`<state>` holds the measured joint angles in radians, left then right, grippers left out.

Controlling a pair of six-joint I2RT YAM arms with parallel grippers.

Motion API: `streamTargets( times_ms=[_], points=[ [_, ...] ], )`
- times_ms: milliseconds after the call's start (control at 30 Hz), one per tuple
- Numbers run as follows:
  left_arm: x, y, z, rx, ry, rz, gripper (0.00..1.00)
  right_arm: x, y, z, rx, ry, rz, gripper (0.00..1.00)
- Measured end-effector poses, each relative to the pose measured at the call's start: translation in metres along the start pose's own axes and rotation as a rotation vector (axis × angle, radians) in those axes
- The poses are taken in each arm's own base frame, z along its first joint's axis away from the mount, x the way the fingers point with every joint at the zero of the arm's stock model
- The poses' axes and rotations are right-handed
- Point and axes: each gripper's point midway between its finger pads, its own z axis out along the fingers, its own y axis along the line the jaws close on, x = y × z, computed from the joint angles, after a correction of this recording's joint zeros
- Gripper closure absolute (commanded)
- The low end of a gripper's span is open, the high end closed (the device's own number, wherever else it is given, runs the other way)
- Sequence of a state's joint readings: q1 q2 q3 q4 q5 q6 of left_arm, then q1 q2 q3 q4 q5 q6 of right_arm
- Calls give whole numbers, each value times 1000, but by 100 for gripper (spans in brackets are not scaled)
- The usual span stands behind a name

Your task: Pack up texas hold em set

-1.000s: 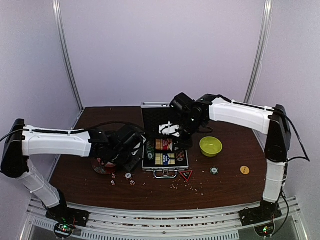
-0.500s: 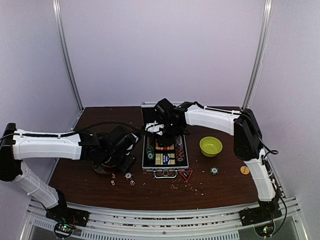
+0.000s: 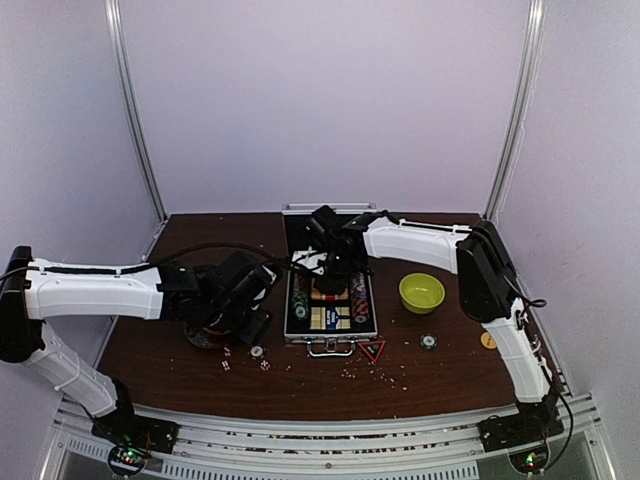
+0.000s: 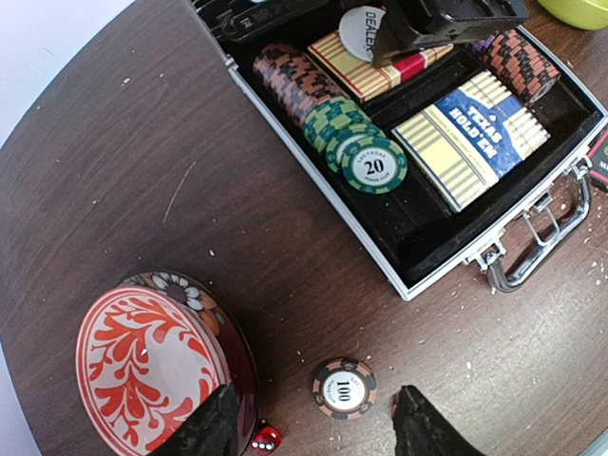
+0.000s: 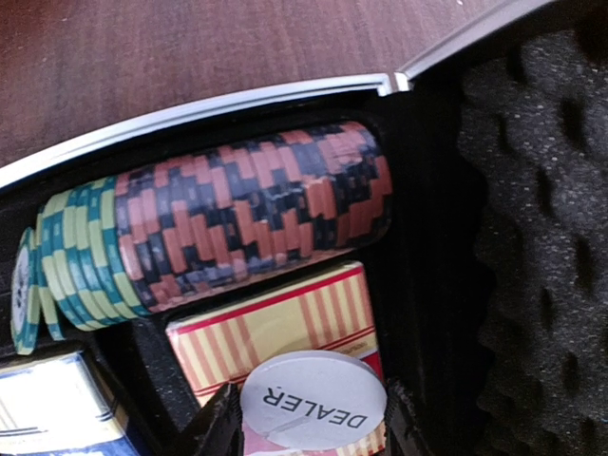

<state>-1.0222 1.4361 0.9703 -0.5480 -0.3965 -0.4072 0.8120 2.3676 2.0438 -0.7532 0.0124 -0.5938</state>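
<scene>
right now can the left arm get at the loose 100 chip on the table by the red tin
Probably yes. The 100 chip lies flat on bare table, just ahead of the left gripper, whose jaws stand open. The red tin sits beside it, apart, and a small red die lies close by.

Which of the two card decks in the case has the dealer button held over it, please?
The red-striped deck, farther from the handle; the blue deck lies uncovered.

The top view looks down from above and behind the arm bases, taking in the whole table (image 3: 150,360), the case (image 3: 330,300) at centre. The left wrist camera hangs closer, facing down on the case (image 4: 418,275) at upper right. The right wrist camera sits nearest — inside the case (image 5: 237,100). Both wrist views share the chip row (image 4: 328,119) (image 5: 209,228) and dealer button (image 4: 359,33) (image 5: 313,401).
</scene>
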Motion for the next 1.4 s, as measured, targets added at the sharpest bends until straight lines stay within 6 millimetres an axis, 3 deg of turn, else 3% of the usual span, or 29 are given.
streamTargets(
  times_ms=[267, 667, 833, 933, 1067, 1200, 1300, 1400],
  points=[
    [0, 0, 0, -1, 0, 1, 43, -1, -5, 0, 24, 1, 6, 38],
    [1, 1, 2, -11, 4, 4, 43, 0, 2, -4, -16, -4, 4, 35],
    [0, 2, 1, -15, -2, 9, 38, 12, 28, -37, -123, -21, -25, 34],
    [-3, 3, -2, -14, -15, 7, 38, 25, 48, -75, -188, -58, -50, 35],
    [-7, 3, -4, -11, -31, 4, 38, 56, 77, -125, -240, -101, -69, 36],
    [-13, -1, -2, 6, -54, 1, 39, 93, 95, -147, -261, -82, -55, 40],
    [-16, -9, 4, 32, -61, 7, 39, 132, 92, -148, -258, -22, 10, 41],
    [-16, -18, 15, 52, -47, 26, 40, 183, 69, -147, -223, 66, 132, 42]
  ],
)
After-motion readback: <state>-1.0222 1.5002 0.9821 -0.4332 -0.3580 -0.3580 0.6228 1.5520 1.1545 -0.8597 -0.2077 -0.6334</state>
